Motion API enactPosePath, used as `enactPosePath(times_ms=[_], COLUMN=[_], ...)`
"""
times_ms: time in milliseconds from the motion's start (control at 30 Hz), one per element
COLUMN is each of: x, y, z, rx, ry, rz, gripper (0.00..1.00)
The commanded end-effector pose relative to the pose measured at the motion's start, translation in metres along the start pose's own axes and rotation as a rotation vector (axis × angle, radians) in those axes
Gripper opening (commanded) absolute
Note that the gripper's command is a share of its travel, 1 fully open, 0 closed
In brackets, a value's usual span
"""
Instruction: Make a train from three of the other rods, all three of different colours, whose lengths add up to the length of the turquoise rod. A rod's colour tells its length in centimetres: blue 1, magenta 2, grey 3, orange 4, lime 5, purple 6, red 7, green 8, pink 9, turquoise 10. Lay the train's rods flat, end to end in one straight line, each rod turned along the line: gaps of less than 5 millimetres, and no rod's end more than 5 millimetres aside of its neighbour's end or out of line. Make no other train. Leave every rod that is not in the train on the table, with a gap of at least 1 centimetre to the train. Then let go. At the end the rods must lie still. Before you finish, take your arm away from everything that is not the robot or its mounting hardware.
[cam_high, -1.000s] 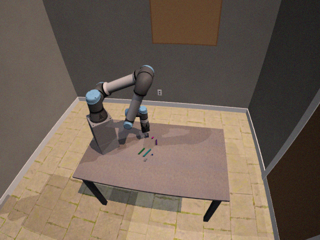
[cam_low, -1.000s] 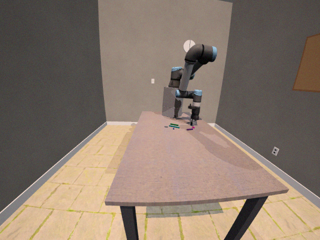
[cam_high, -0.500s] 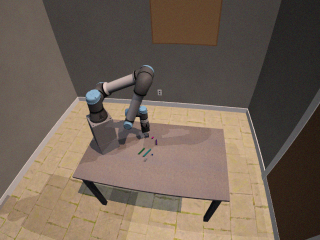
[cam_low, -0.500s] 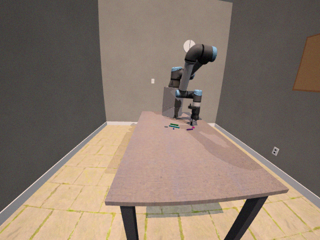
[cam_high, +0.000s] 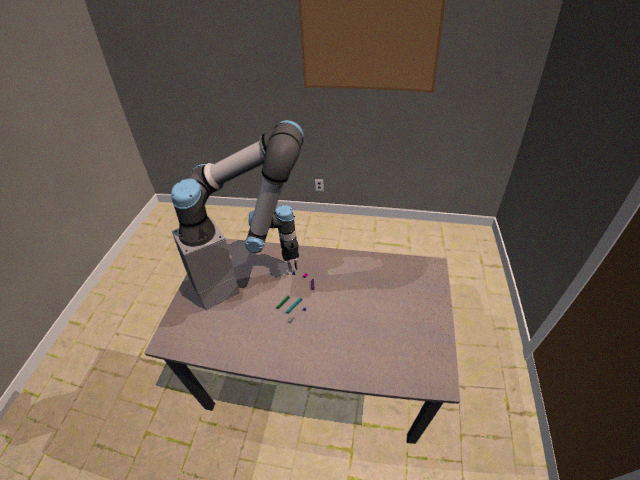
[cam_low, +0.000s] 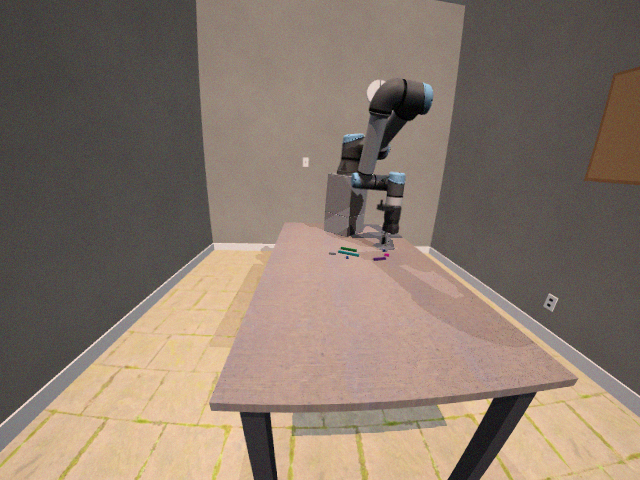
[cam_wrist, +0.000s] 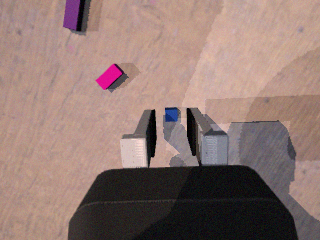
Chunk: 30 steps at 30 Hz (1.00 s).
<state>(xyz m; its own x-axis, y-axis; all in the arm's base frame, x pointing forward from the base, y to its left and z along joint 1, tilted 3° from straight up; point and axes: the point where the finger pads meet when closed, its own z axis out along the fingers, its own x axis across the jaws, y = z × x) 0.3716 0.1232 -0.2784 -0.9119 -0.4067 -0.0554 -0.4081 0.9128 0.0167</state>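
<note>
Spread apart, the end effector (cam_wrist: 171, 131) points down at the table (cam_high: 361, 341), its fingers standing to either side of a small blue rod (cam_wrist: 171, 115) without touching it; the rod lies on the table below the fingertips. Just beyond it in the wrist view lies a magenta rod (cam_wrist: 109, 76), and farther off a purple rod (cam_wrist: 73, 13). Nearer the table's middle, a green rod (cam_high: 282, 302) and the turquoise rod (cam_high: 294, 305) lie side by side, with a second blue rod (cam_high: 304, 308) and a grey rod (cam_high: 290, 319) near them.
</note>
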Motion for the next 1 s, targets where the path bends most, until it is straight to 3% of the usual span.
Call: enactPosePath(times_ms=[0, 333, 667, 700, 967], x=[0.0, 0.0, 0.0, 0.0, 0.0], y=[0.0, 0.0, 0.0, 0.0, 0.0], z=[-0.016, -0.051, -0.056, -0.056, -0.056], rx=[0.0, 0.0, 0.0, 0.0, 0.0], ry=[-0.001, -0.001, -0.001, -0.001, -0.001], rz=[0.0, 0.0, 0.0, 0.0, 0.0], gripper=[0.54, 0.54, 0.54, 1.0, 1.0])
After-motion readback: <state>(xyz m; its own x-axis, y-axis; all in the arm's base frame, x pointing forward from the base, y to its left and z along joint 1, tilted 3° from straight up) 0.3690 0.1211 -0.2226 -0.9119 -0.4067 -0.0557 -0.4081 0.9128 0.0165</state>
